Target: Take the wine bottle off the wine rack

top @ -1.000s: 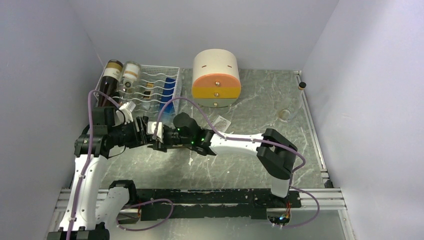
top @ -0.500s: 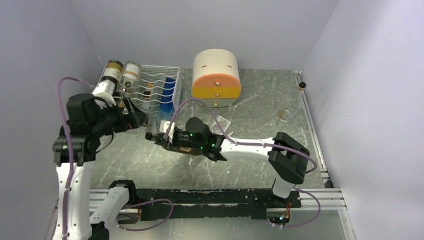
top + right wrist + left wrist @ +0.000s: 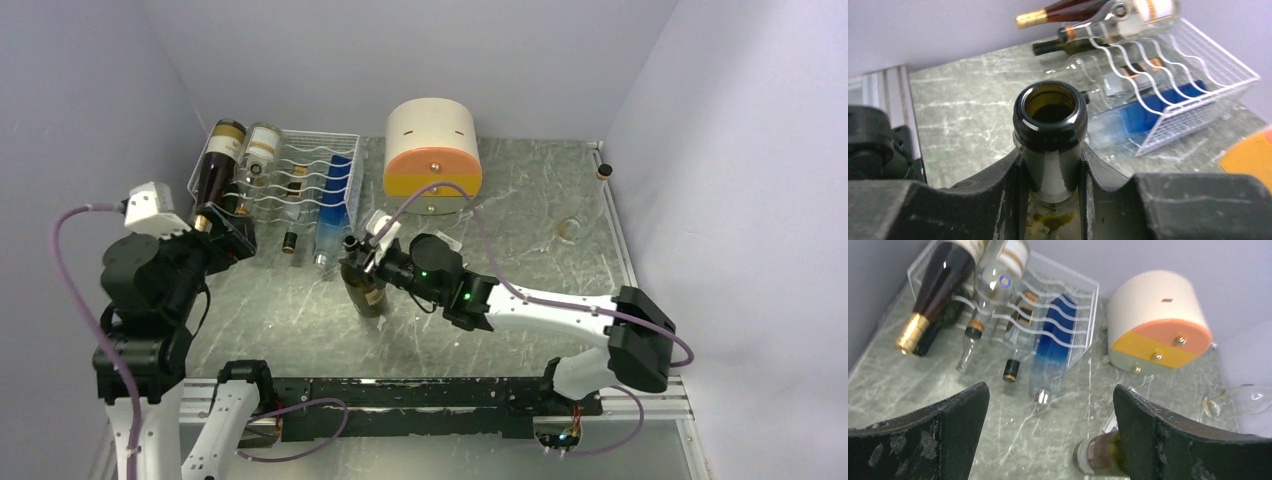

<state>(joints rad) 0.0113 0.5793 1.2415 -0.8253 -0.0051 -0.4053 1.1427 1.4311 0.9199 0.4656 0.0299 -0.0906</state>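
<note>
Centre frame, the right gripper point(image 3: 1050, 165) is clamping the upright wine bottle point(image 3: 1050, 107), off the wine rack point(image 3: 322, 172); left gripper point(image 3: 1048, 432) gaping empty; gentle release likely next.

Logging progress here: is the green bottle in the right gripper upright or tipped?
Upright. The green bottle stands vertical, open mouth up, its neck clamped in the right gripper, apart from the wine rack.
</note>
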